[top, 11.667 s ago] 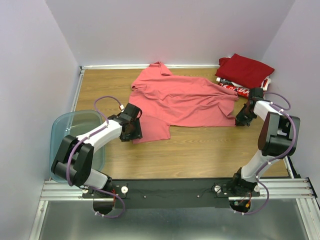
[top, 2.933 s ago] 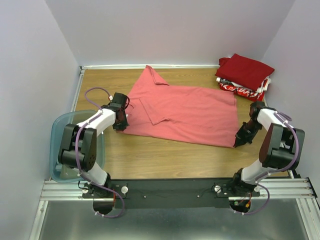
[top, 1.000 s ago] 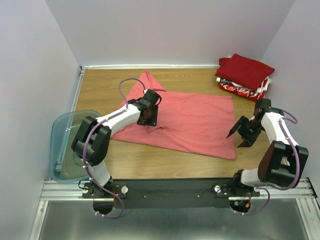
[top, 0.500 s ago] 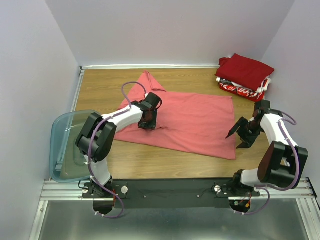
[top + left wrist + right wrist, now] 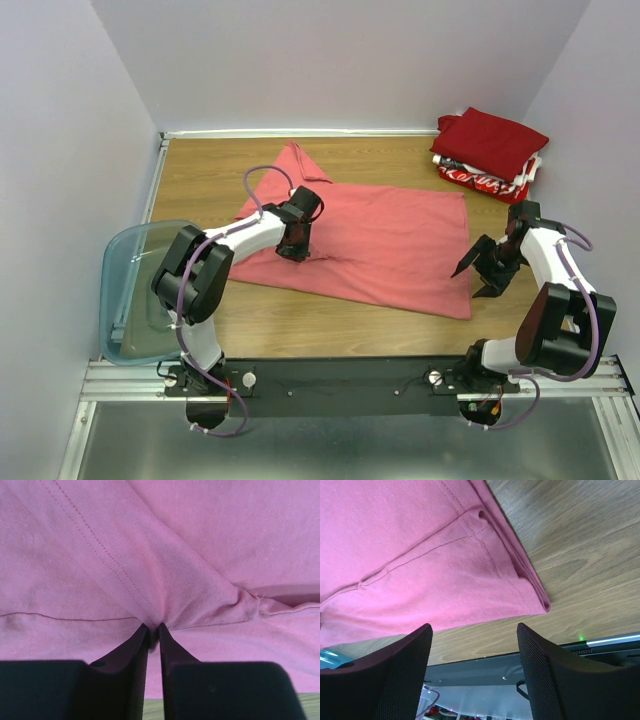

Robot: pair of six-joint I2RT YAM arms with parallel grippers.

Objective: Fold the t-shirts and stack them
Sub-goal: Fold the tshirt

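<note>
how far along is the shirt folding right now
Done: the dark red shirt lies folded atop the red printed shirt in the far right corner. In hand: the salmon-pink shirt lies partly folded, the left gripper pinching a ridge of it, the right gripper open beside its near right corner. Left: finish its folds and stack it.
</note>
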